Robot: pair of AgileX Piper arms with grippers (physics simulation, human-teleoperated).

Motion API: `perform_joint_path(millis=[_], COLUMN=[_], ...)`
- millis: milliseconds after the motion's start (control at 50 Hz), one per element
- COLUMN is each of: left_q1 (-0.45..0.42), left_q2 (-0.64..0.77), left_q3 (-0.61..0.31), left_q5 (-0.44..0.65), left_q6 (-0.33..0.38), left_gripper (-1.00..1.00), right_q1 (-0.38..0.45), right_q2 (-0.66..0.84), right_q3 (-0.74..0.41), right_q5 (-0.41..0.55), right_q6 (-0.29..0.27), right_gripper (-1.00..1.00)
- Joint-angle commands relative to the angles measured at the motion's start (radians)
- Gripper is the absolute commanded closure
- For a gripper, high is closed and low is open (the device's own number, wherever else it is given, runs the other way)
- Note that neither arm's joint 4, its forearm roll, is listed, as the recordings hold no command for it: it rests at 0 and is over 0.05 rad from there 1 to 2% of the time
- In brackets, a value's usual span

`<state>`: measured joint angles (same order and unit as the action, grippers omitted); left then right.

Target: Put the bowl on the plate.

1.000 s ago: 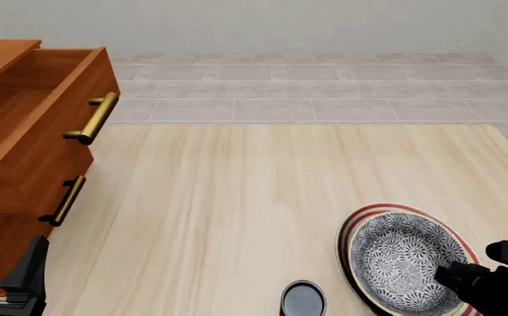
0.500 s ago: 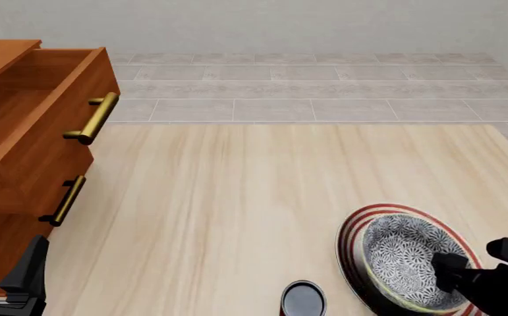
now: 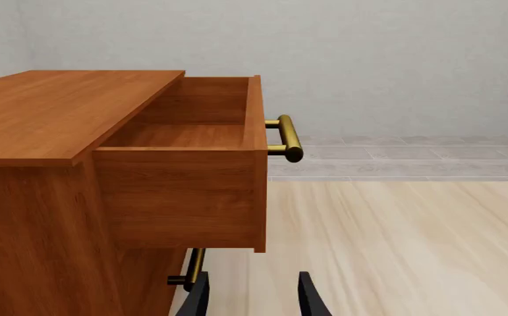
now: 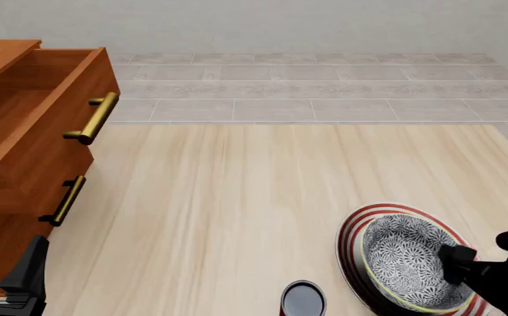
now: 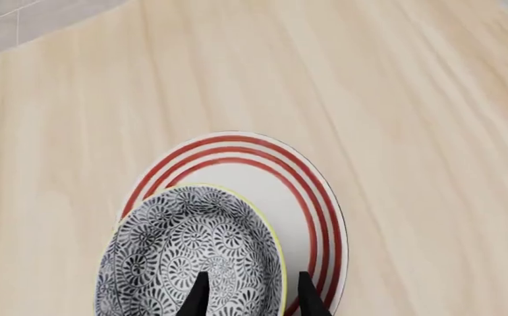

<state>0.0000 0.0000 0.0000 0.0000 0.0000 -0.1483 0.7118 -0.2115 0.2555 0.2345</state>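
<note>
The bowl (image 4: 408,260), grey-and-white floral inside with a pale yellowish rim, sits flat on the plate (image 4: 350,240), a white plate with red rings, at the table's near right. In the right wrist view the bowl (image 5: 183,257) lies off-centre on the plate (image 5: 276,181), towards the gripper. My right gripper (image 4: 487,249) (image 5: 254,299) is open, its two fingers standing either side of the bowl's near rim with a wide gap. My left gripper (image 4: 6,258) (image 3: 254,299) is open and holds nothing, at the near left beside the cabinet.
A wooden cabinet (image 4: 16,164) with its top drawer (image 3: 188,135) pulled out and brass handles (image 4: 95,118) fills the left side. A small dark cup (image 4: 304,297) stands at the front edge, just left of the plate.
The bowl has come down from a tilted hold and now rests level on the plate. The right gripper's fingers have spread apart and shifted slightly right. The left arm has not moved.
</note>
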Motion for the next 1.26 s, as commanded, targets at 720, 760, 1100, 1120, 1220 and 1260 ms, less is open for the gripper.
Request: perform_joint_path(millis=[720, 760, 1100, 1120, 1220, 1260], left_q1=[0.0, 0.0, 0.0, 0.0, 0.0, 0.0], left_q2=[0.0, 0.0, 0.0, 0.0, 0.0, 0.0], left_q3=[0.0, 0.0, 0.0, 0.0, 0.0, 0.0], left_q5=[0.0, 0.0, 0.0, 0.0, 0.0, 0.0], left_q6=[0.0, 0.0, 0.0, 0.0, 0.0, 0.0], left_gripper=[-1.0, -1.0, -1.0, -1.0, -1.0, -1.0], right_q1=[-0.021, -0.02, -0.012, -0.013, -0.013, -0.016], right_q2=[-0.106, -0.104, -0.1, -0.1, -0.099, -0.097], right_q3=[-0.274, -0.277, -0.372, -0.377, -0.407, -0.418], right_q5=[0.247, 0.246, 0.277, 0.279, 0.291, 0.293], right_q6=[-0.117, -0.119, -0.159, -0.161, -0.17, -0.175], right_gripper=[-1.0, -1.0, -1.0, -1.0, -1.0, -1.0])
